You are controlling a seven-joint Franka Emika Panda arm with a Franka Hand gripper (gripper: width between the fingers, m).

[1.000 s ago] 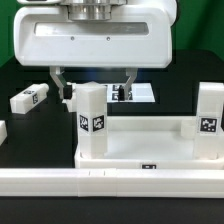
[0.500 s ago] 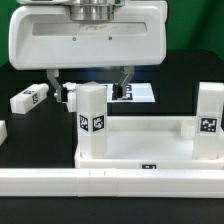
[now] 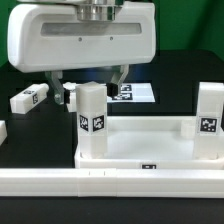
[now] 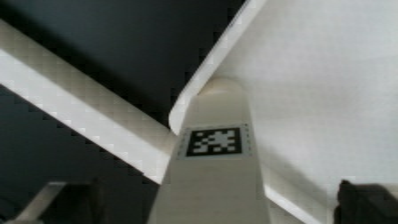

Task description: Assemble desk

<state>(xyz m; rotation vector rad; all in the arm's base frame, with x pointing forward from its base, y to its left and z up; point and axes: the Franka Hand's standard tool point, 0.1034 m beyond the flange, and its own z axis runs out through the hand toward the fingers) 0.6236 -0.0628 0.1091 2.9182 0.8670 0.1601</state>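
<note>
The step in hand looks to be taking hold of the upright leg (image 3: 92,122) that stands in the tabletop's (image 3: 150,146) corner socket at the lower left of centre in the exterior view, probably to seat or twist it home. The gripper (image 3: 90,90) hangs over that leg with its fingers (image 3: 58,88) spread wide and nothing between them touching. In the wrist view the leg (image 4: 217,150) runs up midway between the two dark fingertips. To do it well, the arm should come down straight, keep the leg centred, close on its flat sides rather than its edges, and grip low enough not to tip it. The desk is white plastic: a shallow tray with a raised rim lying across the lower middle of the exterior view, just behind a long low rail (image 3: 100,181). A second leg (image 3: 209,120) stands at its right corner. Each leg is blocky, square in section and carries a black-and-white tag. One loose leg (image 3: 30,98) lies on the black table (image 3: 185,75) at the left.
</note>
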